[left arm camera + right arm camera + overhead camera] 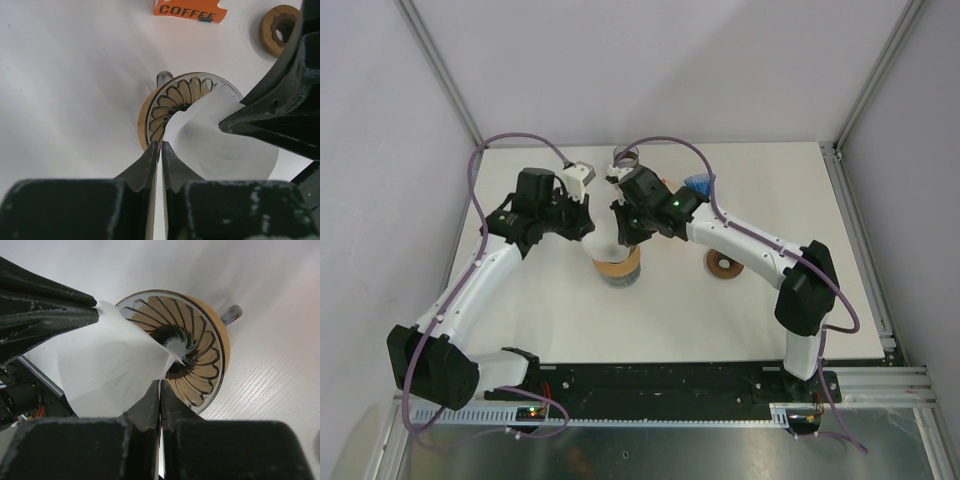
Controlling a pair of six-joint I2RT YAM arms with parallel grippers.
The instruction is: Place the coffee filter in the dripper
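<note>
Left gripper (160,146) and right gripper (160,385) both pinch the filter's (110,355) rim, its tip reaching the dripper's (200,340) centre, cone leaning over the 12 o'clock edge from above, so an uneven release could flop it out!

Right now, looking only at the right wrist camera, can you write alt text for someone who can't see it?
A white paper coffee filter, opened into a cone, is held tilted with its tip at the centre of a ribbed glass dripper. The right tool pinches its near edge and the left tool pinches the opposite edge.
</note>
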